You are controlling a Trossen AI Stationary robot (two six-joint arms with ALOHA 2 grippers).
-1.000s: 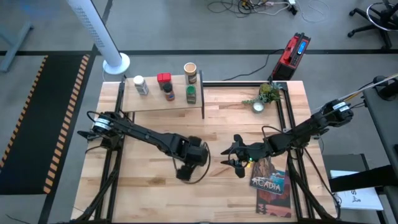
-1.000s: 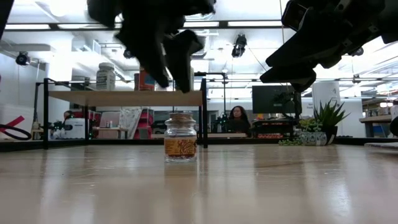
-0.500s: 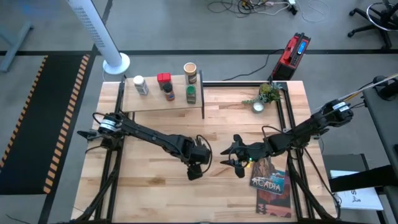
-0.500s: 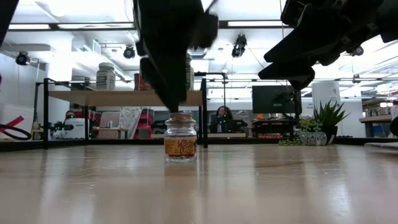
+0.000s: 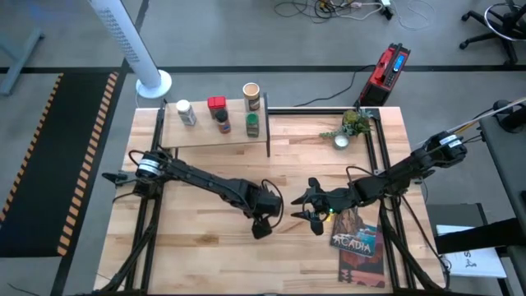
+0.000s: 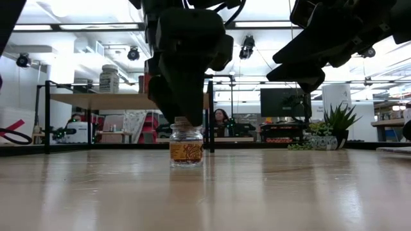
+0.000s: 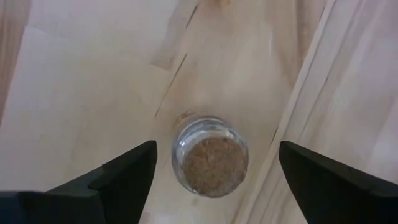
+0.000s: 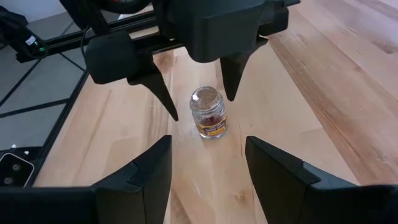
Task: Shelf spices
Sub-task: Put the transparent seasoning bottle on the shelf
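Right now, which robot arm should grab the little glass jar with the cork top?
Left. Its open claw hangs right over the small cork-topped glass jar, a finger on each side. The right claw waits off to the side.

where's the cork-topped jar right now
In the low view the cork-topped jar stands upright on the tabletop, in front of the shelf. The left gripper hangs open right above it, fingers either side of the cork.

Ceiling lights (image 6: 77, 27) are glowing over the lab; a person (image 6: 220, 119) is sitting at a desk behind; grey floor (image 5: 246, 37) is surrounding the table (image 5: 205, 255).
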